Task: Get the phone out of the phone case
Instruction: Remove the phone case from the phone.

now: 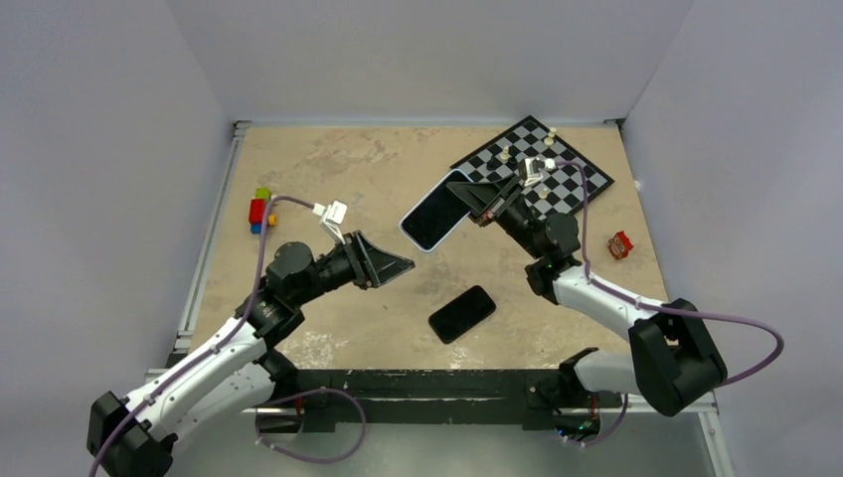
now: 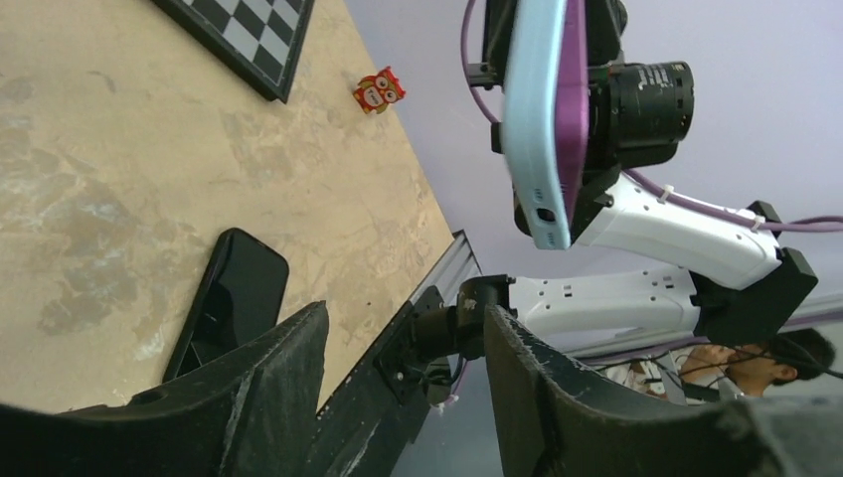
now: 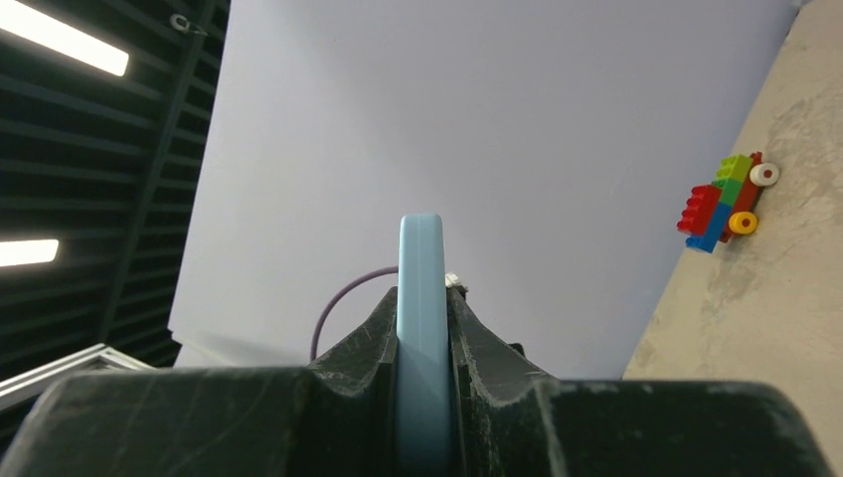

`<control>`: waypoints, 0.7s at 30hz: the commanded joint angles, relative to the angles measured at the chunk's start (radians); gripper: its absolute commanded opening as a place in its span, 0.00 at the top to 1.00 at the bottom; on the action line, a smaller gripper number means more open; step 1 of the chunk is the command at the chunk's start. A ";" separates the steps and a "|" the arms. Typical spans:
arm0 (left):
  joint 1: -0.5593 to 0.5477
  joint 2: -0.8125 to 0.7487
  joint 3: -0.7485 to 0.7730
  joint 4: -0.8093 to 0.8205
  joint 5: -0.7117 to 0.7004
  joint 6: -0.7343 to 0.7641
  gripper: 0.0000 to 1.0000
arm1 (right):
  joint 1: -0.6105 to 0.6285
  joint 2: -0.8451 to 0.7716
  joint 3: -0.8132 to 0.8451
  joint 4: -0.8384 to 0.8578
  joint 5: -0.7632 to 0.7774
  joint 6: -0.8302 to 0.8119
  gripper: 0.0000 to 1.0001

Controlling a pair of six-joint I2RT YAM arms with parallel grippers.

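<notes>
The black phone (image 1: 462, 313) lies flat on the table near the front middle, apart from both grippers; the left wrist view shows the phone (image 2: 229, 303) just beyond my left jaws. The light-blue phone case (image 1: 434, 213) is held up in the air, tilted, with a phone in it, the phone's black screen facing up. My right gripper (image 1: 488, 204) is shut on the case's right end. In the right wrist view the case (image 3: 421, 288) stands edge-on between the fingers of that gripper (image 3: 421, 298). My left gripper (image 1: 393, 260) hovers open and empty to the left of the phone, its jaws (image 2: 403, 318) wide apart.
A chessboard (image 1: 542, 164) with a few pieces lies at the back right, behind the right gripper. A toy of coloured bricks (image 1: 260, 210) sits at the left edge. A small red owl figure (image 1: 620, 243) is at the right edge. A metal rail runs along the table's front.
</notes>
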 commanded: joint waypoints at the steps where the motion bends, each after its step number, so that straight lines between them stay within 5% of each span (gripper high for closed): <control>1: -0.020 0.028 0.042 0.217 0.087 -0.020 0.42 | 0.017 -0.045 0.067 0.004 0.072 -0.050 1.00; 7: -0.035 0.111 0.039 0.356 0.133 -0.089 0.43 | 0.024 -0.025 0.072 0.030 0.064 -0.054 1.00; 21: -0.037 0.167 0.060 0.392 0.144 -0.119 0.59 | 0.059 -0.013 0.077 0.046 0.060 -0.066 1.00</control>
